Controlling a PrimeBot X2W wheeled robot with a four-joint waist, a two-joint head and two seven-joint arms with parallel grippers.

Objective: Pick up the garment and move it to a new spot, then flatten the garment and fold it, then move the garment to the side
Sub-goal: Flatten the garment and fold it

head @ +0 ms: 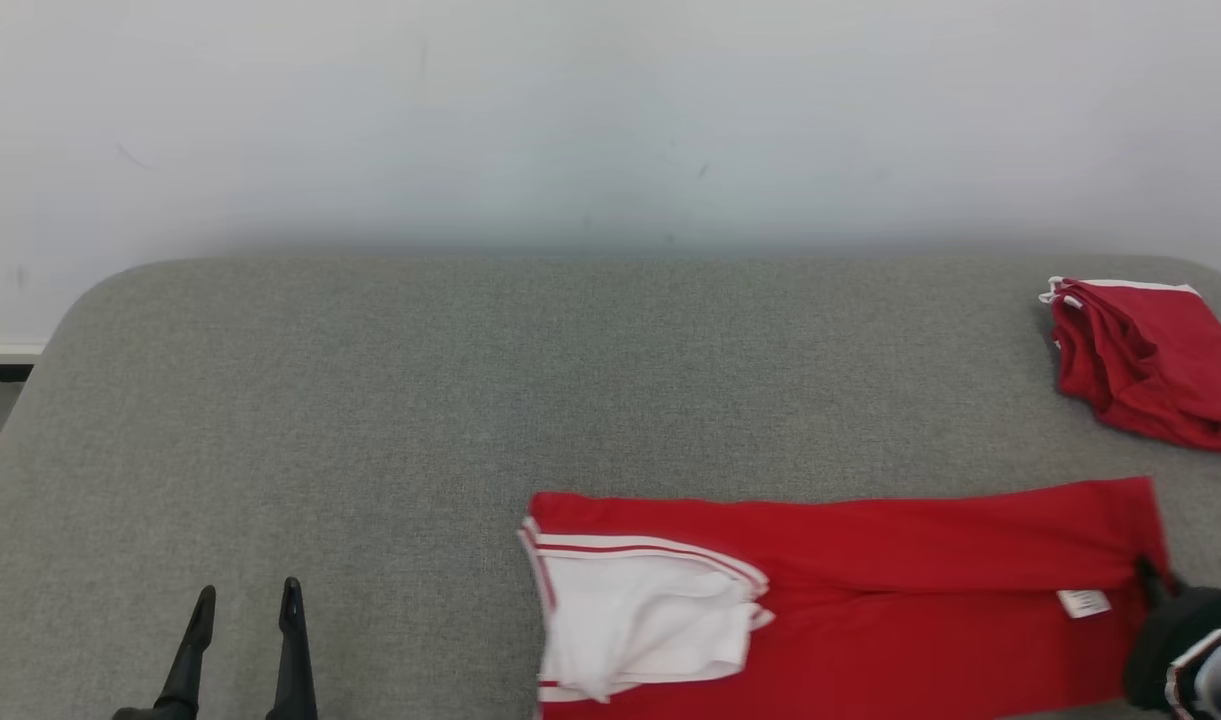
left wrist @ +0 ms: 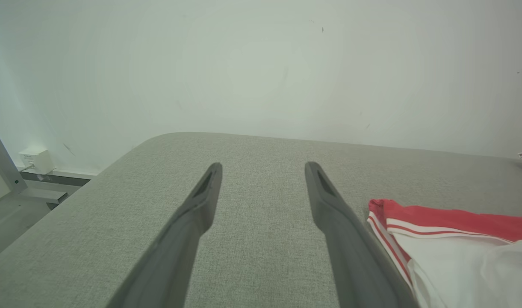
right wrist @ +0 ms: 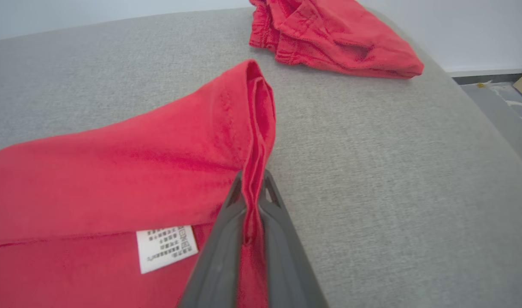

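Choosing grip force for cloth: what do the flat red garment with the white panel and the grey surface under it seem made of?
The flat red garment looks like soft matte knit, perhaps cotton jersey: it pinches into thin folds in the right gripper. The grey surface looks like coarse woven upholstery fabric, matte, with a speckled weave showing; its padding cannot be told.

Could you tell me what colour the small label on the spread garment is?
The label is white with grey print; right wrist view shows it best.
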